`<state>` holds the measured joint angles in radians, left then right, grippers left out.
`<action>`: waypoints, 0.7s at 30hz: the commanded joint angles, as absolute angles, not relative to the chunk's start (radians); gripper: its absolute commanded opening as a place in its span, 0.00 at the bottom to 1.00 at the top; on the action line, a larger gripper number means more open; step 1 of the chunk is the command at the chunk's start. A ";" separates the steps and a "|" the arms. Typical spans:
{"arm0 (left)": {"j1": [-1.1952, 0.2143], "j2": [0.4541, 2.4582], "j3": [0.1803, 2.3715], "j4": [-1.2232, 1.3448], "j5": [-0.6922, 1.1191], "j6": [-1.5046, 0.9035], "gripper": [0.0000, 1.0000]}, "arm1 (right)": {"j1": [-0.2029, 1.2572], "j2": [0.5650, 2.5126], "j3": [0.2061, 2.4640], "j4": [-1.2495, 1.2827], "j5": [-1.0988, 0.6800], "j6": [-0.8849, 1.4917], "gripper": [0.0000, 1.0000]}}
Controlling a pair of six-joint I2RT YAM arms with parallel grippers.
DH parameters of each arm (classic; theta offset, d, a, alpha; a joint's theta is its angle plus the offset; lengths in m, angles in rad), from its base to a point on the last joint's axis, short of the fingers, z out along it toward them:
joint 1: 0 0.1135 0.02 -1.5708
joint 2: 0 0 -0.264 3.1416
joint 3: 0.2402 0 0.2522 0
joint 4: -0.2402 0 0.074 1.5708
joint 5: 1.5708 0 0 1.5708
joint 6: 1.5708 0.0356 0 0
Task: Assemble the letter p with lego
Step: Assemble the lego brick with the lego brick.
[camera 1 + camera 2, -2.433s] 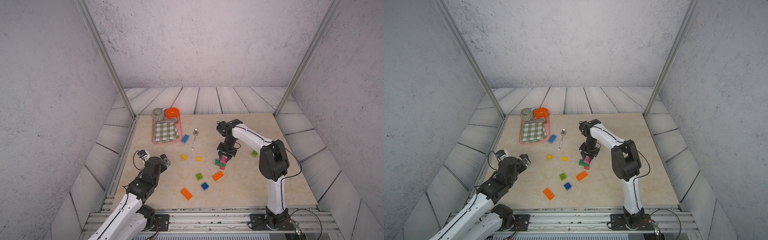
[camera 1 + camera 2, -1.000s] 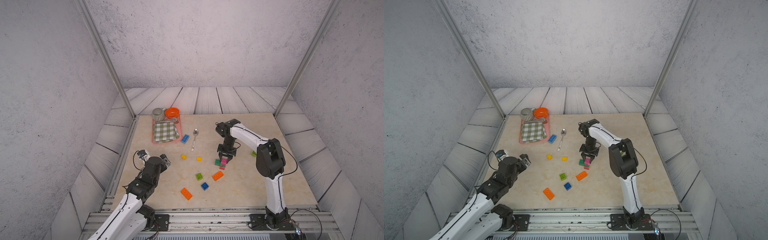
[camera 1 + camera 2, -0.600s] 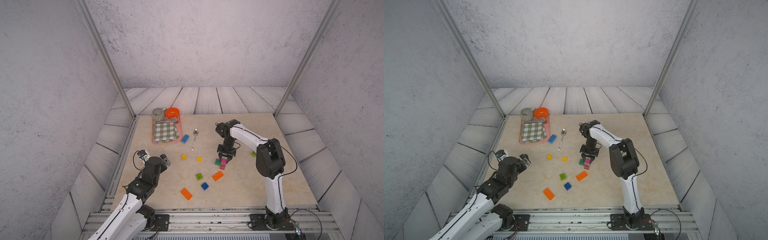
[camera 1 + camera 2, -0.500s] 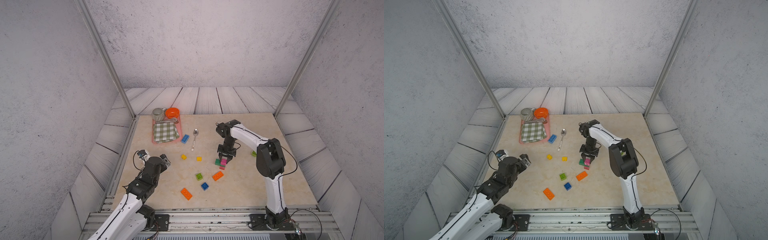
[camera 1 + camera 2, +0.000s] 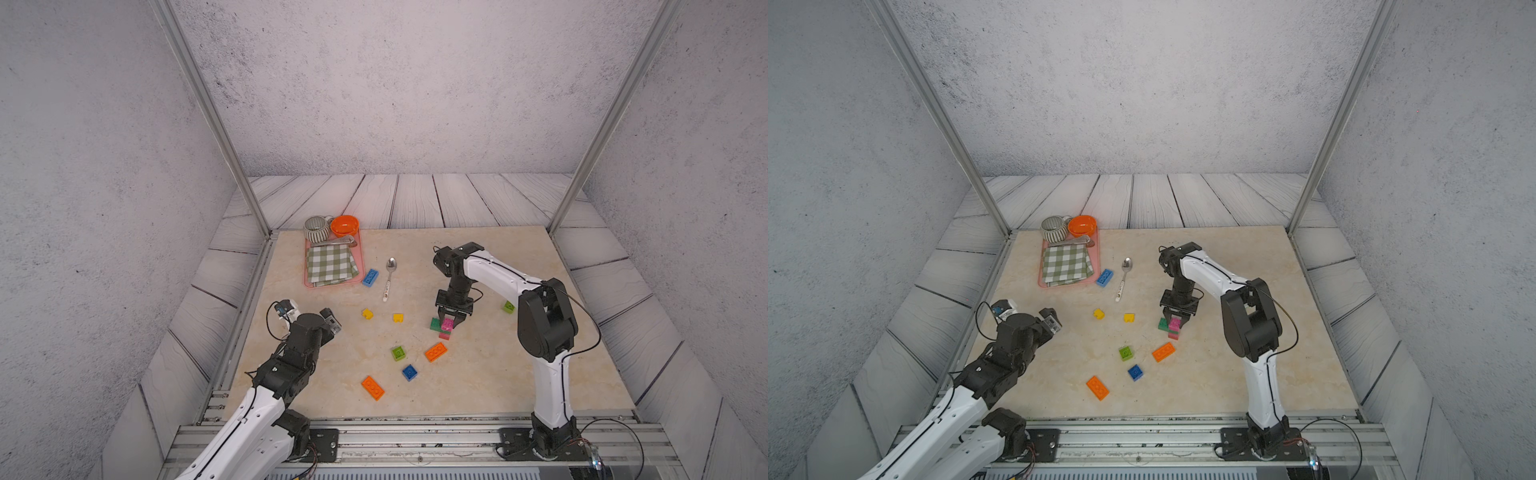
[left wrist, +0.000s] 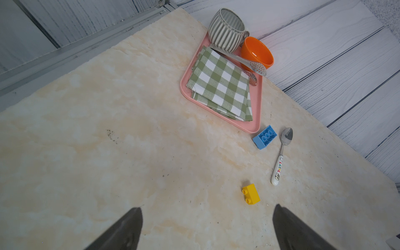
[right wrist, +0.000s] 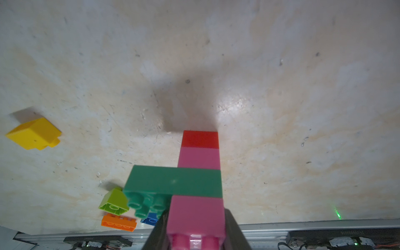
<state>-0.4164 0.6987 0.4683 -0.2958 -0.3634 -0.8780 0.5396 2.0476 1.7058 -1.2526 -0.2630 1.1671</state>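
A lego stack (image 5: 444, 328) stands mid-table: a red brick (image 7: 200, 139) at the bottom, then pink (image 7: 199, 157), a dark green oblong (image 7: 173, 180) and a pink top brick (image 7: 195, 213). My right gripper (image 5: 453, 318) (image 7: 195, 216) comes from above and is shut on that top pink brick. Loose lego lies around: two yellow (image 5: 367, 313) (image 5: 398, 318), lime (image 5: 398, 353), two orange (image 5: 435, 351) (image 5: 372, 387), blue (image 5: 409, 372), a blue oblong (image 6: 265, 137) and lime (image 5: 508, 306). My left gripper (image 5: 308, 318) (image 6: 207, 207) hovers open and holds nothing at the table's left side.
A pink tray (image 5: 360, 266) at the back left holds a checked cloth, a ribbed mug (image 5: 315, 228), an orange bowl (image 5: 345, 225) and tongs. A metal spoon (image 5: 388, 282) lies beside the blue oblong. Metal rails run along the table's front and left edges.
The right arm's elbow has shifted slightly while its gripper stays on the stack. The left arm has not moved.
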 commanded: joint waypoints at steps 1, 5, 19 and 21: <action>-0.411 0.689 0.459 -0.306 -0.383 -0.863 0.98 | 0.527 2.085 1.688 -1.268 -0.231 1.118 0.00; -0.411 0.688 0.460 -0.305 -0.385 -0.861 0.98 | 0.522 2.079 1.699 -1.290 -0.227 1.089 0.00; -0.411 0.690 0.459 -0.304 -0.390 -0.858 0.98 | 0.521 2.085 1.783 -1.361 -0.229 0.970 0.00; -0.411 0.689 0.459 -0.304 -0.390 -0.857 0.98 | 0.520 2.087 1.792 -1.377 -0.221 0.951 0.00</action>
<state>-0.4164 0.6979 0.4683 -0.2958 -0.3725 -0.8711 0.5251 2.0628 1.7664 -1.3182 -0.2512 0.9985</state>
